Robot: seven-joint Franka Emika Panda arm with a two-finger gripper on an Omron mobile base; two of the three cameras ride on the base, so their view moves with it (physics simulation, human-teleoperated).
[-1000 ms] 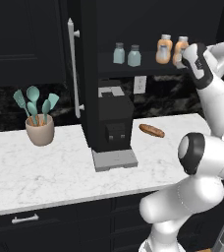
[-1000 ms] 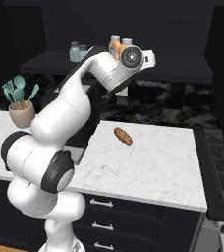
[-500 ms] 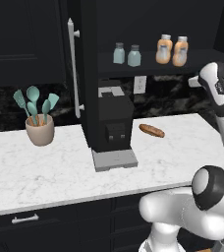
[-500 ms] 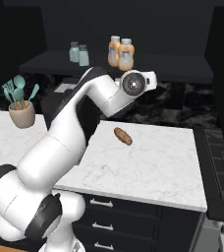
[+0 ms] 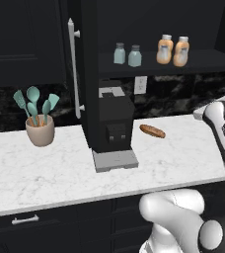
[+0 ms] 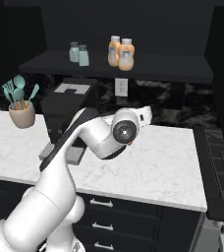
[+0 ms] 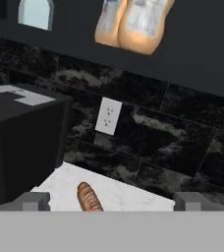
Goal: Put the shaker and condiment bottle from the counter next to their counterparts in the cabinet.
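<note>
- Shelf contents first: on the dark shelf of the cabinet [image 5: 203, 59] stand two shakers and two orange bottles, all upright.
- The two shakers [image 5: 127, 54] sit side by side, just apart from each other, left of the bottles in both base views; from here I cannot tell which one is the blue-grey shaker with the darker cap and which is its paler counterpart.
- The two orange bottles [image 5: 172, 50] stand touching or nearly touching, each with a pale cap and a whitish label band; which is the condiment bottle brought up from below cannot be told.
- Cabinet door [image 5: 87, 74] hangs open, edge-on to the left base camera, its long white bar handle [image 5: 74, 69] facing left.
- The gripper [image 7: 111, 201] shows in the hand view as two small grey finger tips set well apart, with nothing between them.
- It is well above the counter, below shelf height, and looks toward the backsplash, so the bottles [image 7: 128, 24] and one shaker [image 7: 35, 12] lie high above it, well apart from the tips.
- Between the tips, farther off, a brown bread roll [image 7: 89, 197] lies on the counter [image 5: 183, 153], below a white wall outlet [image 7: 107, 116].
- A black coffee machine [image 5: 113, 123] stands on the counter under the shelf, the roll to its right.
- A beige pot of teal utensils [image 5: 38, 121] sits far to the left on the counter.
</note>
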